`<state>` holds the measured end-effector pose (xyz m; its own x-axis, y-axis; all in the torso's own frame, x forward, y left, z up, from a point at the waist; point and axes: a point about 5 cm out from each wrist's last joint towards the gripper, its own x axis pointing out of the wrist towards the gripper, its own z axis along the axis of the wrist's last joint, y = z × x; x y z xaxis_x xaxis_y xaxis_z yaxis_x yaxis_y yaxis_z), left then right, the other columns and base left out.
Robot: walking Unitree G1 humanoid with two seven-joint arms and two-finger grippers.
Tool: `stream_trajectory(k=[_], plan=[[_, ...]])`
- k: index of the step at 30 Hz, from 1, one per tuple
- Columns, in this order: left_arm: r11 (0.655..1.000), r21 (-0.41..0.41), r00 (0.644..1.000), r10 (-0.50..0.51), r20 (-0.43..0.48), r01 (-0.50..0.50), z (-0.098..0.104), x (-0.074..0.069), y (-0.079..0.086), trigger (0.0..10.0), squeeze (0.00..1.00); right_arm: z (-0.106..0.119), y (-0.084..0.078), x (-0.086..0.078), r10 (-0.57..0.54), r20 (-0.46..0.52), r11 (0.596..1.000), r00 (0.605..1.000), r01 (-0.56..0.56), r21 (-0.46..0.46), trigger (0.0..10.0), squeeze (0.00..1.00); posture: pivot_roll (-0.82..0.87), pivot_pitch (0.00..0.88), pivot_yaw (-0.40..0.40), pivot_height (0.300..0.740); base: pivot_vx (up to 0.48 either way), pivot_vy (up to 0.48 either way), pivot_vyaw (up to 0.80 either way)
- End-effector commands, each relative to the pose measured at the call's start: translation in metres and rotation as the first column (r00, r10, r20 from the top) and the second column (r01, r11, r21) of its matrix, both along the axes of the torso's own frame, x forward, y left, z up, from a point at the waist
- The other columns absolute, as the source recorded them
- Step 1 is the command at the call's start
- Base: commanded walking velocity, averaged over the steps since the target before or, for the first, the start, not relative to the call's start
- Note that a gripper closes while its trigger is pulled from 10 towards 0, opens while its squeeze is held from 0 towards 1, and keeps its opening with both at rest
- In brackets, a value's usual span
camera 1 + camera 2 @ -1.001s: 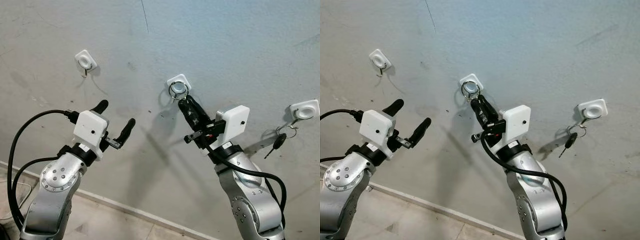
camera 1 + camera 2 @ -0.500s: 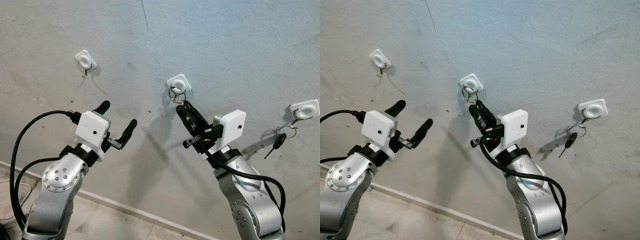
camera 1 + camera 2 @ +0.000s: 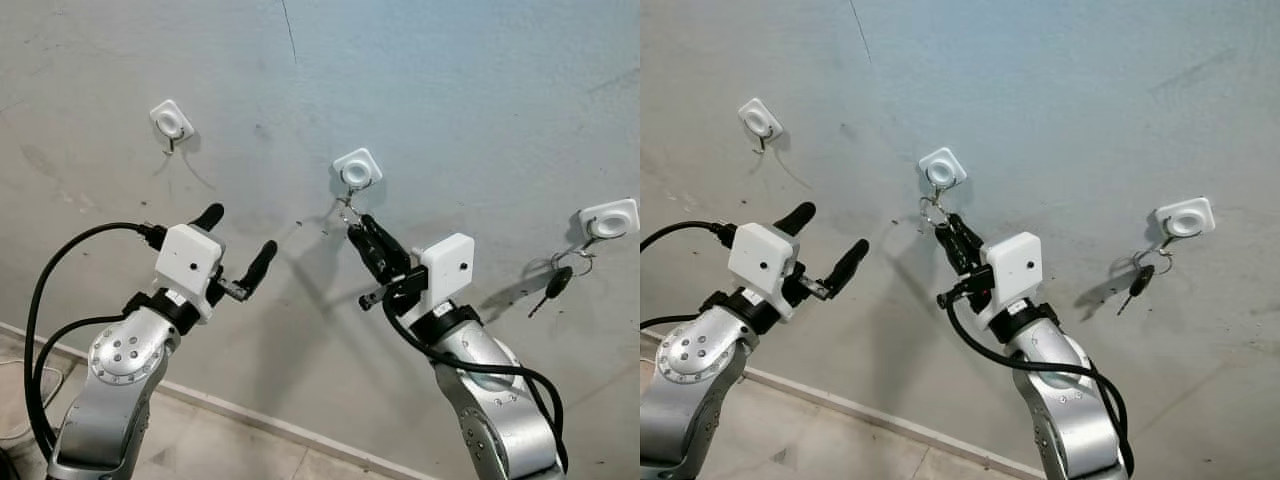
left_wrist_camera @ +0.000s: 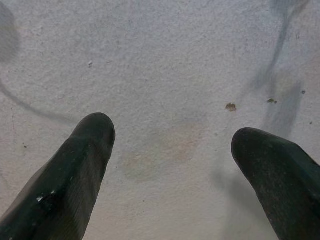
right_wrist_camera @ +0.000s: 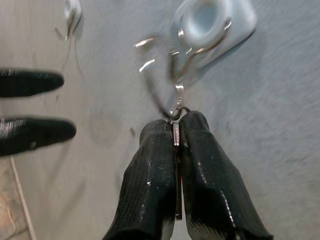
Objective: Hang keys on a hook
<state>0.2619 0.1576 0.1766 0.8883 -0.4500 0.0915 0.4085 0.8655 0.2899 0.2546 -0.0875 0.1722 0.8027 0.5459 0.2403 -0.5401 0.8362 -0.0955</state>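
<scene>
Since a second ago your right gripper [image 3: 357, 228] has dropped down the wall [image 3: 450, 90] and away from the middle hook [image 3: 357, 168]. Earlier its fingertips sat right under the hook's white plate with the key ring [image 5: 165, 65] bunched against it; now there is a clear gap, and the ring hangs stretched below the hook toward the fingertips. The right arm has also swung slightly toward the robot's left. Your left gripper [image 3: 237, 235] has barely moved, shifting only a touch to the right.

The right gripper's two black fingers [image 5: 152, 165] are pressed together with a thin metal key [image 5: 176, 137] pinched between them, its edge showing in the seam. A small link at the fingertips joins it to the key ring, which loops up to the wire of the middle hook; whether the ring sits fully on the hook is hard to tell.

The left gripper hovers close to the wall below the left hook [image 3: 171, 121], fingers [image 4: 75, 165] spread wide apart and holding nothing.

Another set of keys [image 3: 557, 279] hangs from the right hook [image 3: 607, 220], well apart from both grippers.
</scene>
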Motion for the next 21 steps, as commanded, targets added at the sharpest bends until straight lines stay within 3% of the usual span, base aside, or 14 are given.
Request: stream_trajectory(k=[1,8,21], plan=[[1.0,0.008,1.0,-0.009,-0.002,0.009,-0.001,0.002,-0.003,10.0,0.0,0.001,0.001,0.001,0.006,0.02,1.0,1.0,-0.005,-0.017,10.0,0.0,0.24,0.0,-0.031,0.74,0.0,0.0,0.0],[1.0,0.009,1.0,-0.01,-0.003,0.01,-0.002,0.002,-0.003,10.0,0.0,0.003,0.002,0.005,0.003,0.077,0.996,0.997,0.003,-0.085,10.0,0.0,0.24,0.0,-0.032,0.74,0.0,0.0,0.0],[1.0,0.008,1.0,-0.011,-0.007,0.011,-0.003,0.002,-0.004,10.0,0.0,0.003,-0.002,0.013,-0.032,0.091,0.995,0.995,0.04,-0.093,10.0,0.0,0.24,0.0,-0.034,0.74,0.0,0.0,0.0]])
